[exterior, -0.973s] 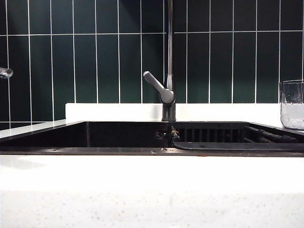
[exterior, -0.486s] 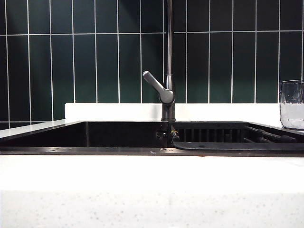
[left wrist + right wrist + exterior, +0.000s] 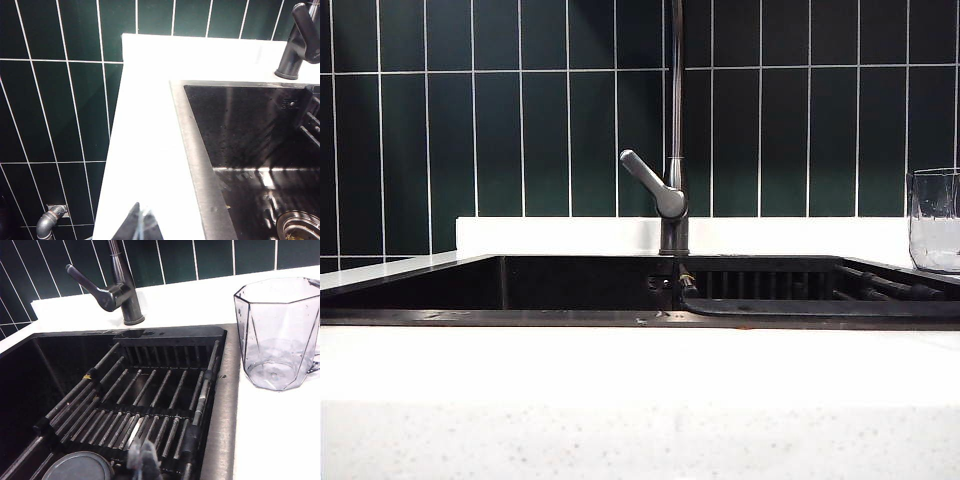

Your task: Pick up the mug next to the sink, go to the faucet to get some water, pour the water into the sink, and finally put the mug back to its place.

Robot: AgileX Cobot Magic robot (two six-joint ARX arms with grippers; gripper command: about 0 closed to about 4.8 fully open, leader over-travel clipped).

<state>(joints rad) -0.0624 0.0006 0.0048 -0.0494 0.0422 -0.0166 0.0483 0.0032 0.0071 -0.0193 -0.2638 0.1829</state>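
Observation:
The clear faceted glass mug point(image 3: 277, 335) stands upright and empty on the white counter, to the right of the sink point(image 3: 570, 285); it also shows at the exterior view's right edge, mug point(image 3: 935, 220). The faucet point(image 3: 675, 200) rises behind the sink's middle, its grey lever point(image 3: 645, 178) angled up-left. My left gripper point(image 3: 140, 226) is shut and empty above the white counter, beside the sink's left rim point(image 3: 192, 150). My right gripper point(image 3: 143, 460) is shut and empty over the ribbed rack point(image 3: 150, 405), well short of the mug. No water shows. Neither gripper appears in the exterior view.
Dark green tiles form the back wall. A round grey disc point(image 3: 80, 467) lies on the rack, and a drain point(image 3: 300, 227) sits in the basin floor. A metal pipe elbow point(image 3: 50, 222) sticks out of the wall past the counter's left end.
A shiny metal tip at the exterior view's left edge has gone out of view. The mug, faucet and sink have not moved.

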